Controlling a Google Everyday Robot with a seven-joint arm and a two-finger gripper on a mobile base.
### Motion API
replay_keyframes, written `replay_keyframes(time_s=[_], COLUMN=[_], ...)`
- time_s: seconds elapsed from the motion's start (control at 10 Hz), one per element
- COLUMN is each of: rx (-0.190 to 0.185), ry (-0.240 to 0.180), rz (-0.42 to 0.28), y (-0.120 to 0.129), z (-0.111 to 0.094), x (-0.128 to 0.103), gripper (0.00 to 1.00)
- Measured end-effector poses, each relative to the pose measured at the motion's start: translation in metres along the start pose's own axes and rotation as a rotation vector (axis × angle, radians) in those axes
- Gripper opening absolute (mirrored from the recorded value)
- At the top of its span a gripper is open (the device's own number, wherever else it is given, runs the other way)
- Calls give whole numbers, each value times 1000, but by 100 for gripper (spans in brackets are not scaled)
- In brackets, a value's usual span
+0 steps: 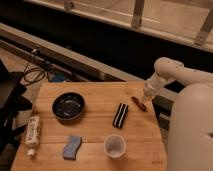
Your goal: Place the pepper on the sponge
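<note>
Reaching in from the right with the white arm (175, 75): bent at a rounded joint over the far-right corner of the counter (95, 132), then angled down and left into the pincer (148, 93). Sitting at the right side of the counter with the pincer, tip beside the pepper (139, 103) in the image, height above the counter unclear. Touching or not: cannot tell. Released or clenched: cannot tell either.

Pepper: lying flat on the wood, slanted, near the right edge, just right of the striped block (120, 115).

Sponge (72, 147): flat at front left, well apart from the pepper.

Between them: white cup (115, 146), upright at the front, near the block.

Dark bowl (68, 106) at left, behind the sponge.

White bottle (32, 132) lying along the left edge.

Bulky white robot body (192, 130) filling the right side, past the counter edge.
</note>
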Motion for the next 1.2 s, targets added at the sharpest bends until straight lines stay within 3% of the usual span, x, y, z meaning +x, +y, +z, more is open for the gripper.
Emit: replay_keyframes(time_s=[0.2,0.3,0.7,0.9,1.2], rx=[50,70,142,154,150], ry=[10,12,35,76,139], rz=[-52,-64,-92,-98,-82], y=[3,1,-19,-27,-41], z=[11,14,26,44,69], x=[-8,-11,-32,-43,-40], gripper=[60,64,66,66,66])
